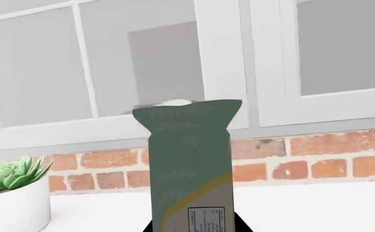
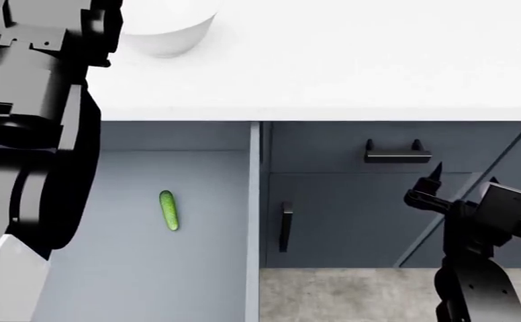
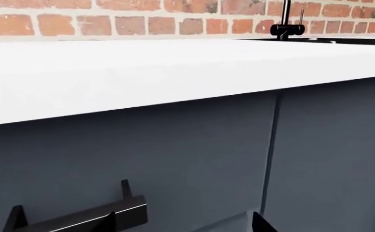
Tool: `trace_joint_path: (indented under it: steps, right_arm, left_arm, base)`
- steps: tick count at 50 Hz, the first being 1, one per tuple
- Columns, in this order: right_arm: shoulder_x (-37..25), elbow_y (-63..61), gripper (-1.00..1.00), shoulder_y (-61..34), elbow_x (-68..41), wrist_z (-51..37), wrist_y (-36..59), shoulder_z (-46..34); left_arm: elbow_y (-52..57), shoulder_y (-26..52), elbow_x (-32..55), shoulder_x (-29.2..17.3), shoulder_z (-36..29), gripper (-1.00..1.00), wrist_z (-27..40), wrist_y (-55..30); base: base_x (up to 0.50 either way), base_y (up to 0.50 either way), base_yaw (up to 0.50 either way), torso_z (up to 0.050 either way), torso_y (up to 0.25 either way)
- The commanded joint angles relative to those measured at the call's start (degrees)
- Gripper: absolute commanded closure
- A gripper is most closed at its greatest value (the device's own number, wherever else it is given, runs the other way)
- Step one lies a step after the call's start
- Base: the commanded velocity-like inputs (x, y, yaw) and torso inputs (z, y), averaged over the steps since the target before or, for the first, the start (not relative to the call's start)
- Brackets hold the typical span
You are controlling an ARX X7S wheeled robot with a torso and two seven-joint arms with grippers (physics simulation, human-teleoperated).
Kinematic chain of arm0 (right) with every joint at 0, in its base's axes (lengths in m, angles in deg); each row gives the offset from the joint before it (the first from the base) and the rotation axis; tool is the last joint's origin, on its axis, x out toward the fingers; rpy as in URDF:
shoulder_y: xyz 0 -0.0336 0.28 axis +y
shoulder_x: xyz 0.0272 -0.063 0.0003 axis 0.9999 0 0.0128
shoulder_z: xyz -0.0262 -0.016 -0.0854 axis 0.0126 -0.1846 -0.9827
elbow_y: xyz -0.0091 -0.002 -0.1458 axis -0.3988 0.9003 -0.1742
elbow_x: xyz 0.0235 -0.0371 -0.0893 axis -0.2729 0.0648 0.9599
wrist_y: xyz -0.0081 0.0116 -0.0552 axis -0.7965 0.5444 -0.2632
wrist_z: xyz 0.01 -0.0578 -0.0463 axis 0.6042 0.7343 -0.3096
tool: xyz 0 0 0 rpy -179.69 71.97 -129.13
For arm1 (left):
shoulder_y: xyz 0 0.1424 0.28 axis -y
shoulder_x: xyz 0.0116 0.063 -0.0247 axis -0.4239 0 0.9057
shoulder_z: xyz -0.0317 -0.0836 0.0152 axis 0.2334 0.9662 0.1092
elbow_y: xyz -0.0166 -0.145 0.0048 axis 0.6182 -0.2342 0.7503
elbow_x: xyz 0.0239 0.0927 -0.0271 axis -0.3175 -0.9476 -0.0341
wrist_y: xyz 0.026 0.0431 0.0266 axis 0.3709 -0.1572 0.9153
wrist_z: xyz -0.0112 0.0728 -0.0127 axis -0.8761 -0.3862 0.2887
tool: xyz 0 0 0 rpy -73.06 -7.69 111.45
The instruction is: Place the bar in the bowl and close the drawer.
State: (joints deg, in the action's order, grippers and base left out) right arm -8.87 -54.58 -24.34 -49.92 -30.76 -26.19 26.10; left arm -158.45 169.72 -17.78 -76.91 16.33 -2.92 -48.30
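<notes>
Up at our left wrist we see the bar (image 1: 191,169) standing upright right in front of the camera, a grey-green wrapper with a yellow stripe and a small label; its lower end sits between dark finger parts, so our left gripper appears closed on it, though the fingers themselves are barely visible. Behind it are white glass-front cabinets (image 1: 174,63), a brick wall (image 1: 316,164) and a potted succulent (image 1: 10,193) on the white counter.

From the head view, our left arm (image 2: 37,127) rises over the counter's (image 2: 350,60) near edge, beside a white round vessel (image 2: 166,27) that is cut off at the frame's edge; we cannot tell whether it is the bowl. Below, the drawer (image 2: 225,268) stands pulled out, with a small green cucumber (image 2: 169,210) lying on its grey floor. Our right gripper (image 2: 462,184) hangs in front of the dark cabinet fronts, just below a short bar handle (image 2: 393,153), its two fingertips apart and holding nothing.
</notes>
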Motion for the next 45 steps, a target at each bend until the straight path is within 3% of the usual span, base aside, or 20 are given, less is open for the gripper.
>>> trace_joint_path:
  steps: [1, 17, 45]
  right_arm:
    - [0.1, 0.2, -1.0, -0.6, 0.2, 0.1, 0.3, -0.6]
    - [0.4, 2.2, -1.0, -1.6, 0.0, 0.8, -0.6, -1.0]
    - [0.8, 6.0, -1.0, -3.2, -0.7, 2.2, -2.5, -1.2]
  left_arm:
    - [0.0, 0.3, 0.5, -0.5, 1.0, 1.0, 0.8, -0.4]
    - [0.0, 1.5, 0.2, -0.4, 0.5, 1.0, 1.1, -0.5]
    - [0.0, 3.2, 0.3, -0.1, -0.4, 1.0, 0.4, -0.9]
  base:
    - [0.0, 0.0, 0.0, 0.0, 0.0]
    - [0.0, 0.0, 0.0, 0.0, -0.024]
    - [0.0, 0.0, 0.0, 0.0, -0.17]
